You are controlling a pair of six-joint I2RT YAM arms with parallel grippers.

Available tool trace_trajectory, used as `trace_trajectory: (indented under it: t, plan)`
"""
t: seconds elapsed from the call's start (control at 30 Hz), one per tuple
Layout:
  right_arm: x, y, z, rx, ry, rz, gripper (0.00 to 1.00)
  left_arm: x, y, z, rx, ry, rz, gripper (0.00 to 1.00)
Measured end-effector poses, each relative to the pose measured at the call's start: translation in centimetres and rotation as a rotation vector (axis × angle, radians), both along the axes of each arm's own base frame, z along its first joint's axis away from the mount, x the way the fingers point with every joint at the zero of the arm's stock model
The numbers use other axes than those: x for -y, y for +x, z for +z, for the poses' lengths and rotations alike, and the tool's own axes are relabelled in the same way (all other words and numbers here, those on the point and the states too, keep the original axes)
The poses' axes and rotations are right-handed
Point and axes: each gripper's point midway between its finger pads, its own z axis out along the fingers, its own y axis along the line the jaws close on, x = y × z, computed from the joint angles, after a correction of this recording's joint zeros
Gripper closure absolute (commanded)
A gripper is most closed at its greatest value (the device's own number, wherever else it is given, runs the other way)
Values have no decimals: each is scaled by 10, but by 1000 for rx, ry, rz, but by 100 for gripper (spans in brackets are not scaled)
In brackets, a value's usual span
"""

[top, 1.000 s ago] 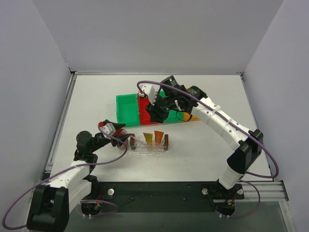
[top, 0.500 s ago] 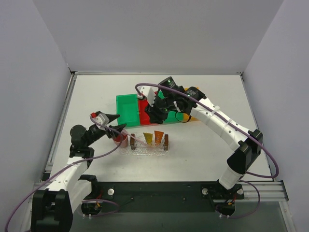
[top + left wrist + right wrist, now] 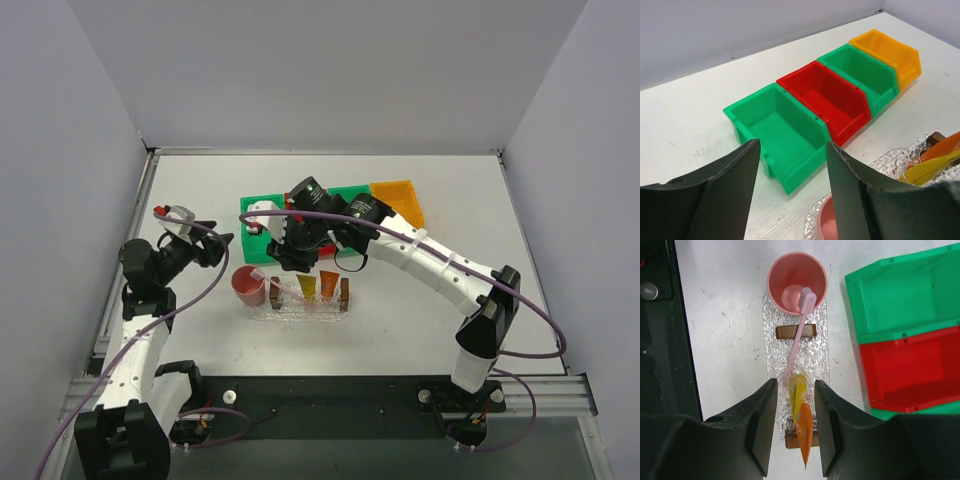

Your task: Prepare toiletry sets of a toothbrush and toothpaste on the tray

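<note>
A second ago our left gripper (image 3: 792,160) was down at the left end of the tray (image 3: 816,355) with the pink cup (image 3: 248,287). It has now pulled back to the left of the worktop (image 3: 200,190), well apart from the cup, with its fingers wide apart and empty. The cup stands on its own at the tray's left end. We cannot tell whether it sits on the tray's edge or only touches it.

Our right gripper (image 3: 795,387) has swung from above the red bin (image 3: 910,365) to hang over the tray. Its jaws are partly apart with nothing clamped between them. Through the gap we see the yellow tube (image 3: 799,390) and the orange tube (image 3: 805,432), side by side on the tray. The toothbrush (image 3: 794,351) has its head propped on the cup's rim. Its handle slants across the left brown block (image 3: 810,331) onto the tray, and its tail touches the yellow tube.

We judge the cup delivered and the left arm clear of the way. The tray carries one brush and two tubes, so one set is complete and the second tube lacks a brush. What we can see inside the row of bins (image 3: 790,125) shows no brush. The right gripper looks placed to straighten the tubes or the brush. Propped as it is, the brush could slip if nudged.
</note>
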Motion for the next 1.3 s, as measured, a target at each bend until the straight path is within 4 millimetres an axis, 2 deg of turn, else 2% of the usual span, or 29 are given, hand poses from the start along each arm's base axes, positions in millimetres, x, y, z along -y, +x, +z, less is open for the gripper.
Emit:
trace_trajectory:
  t: [0.27,0.5,0.7,0.93,1.3]
  plan:
    - [-31,3,-26,-3,-61,-5,66,-32,8,1,-79,-25,134,34]
    - [-40,11,-56,-27,-117,-23,63,-69,12,6,-105,-65,254,34]
    - [-51,18,-71,-60,-121,-38,62,-99,9,6,-129,-116,331,34]
    - [-68,24,-79,-135,-74,-52,62,-109,6,5,-143,-145,340,34]
    - [-77,27,-92,-187,-65,-56,62,-109,8,6,-142,-162,320,34]
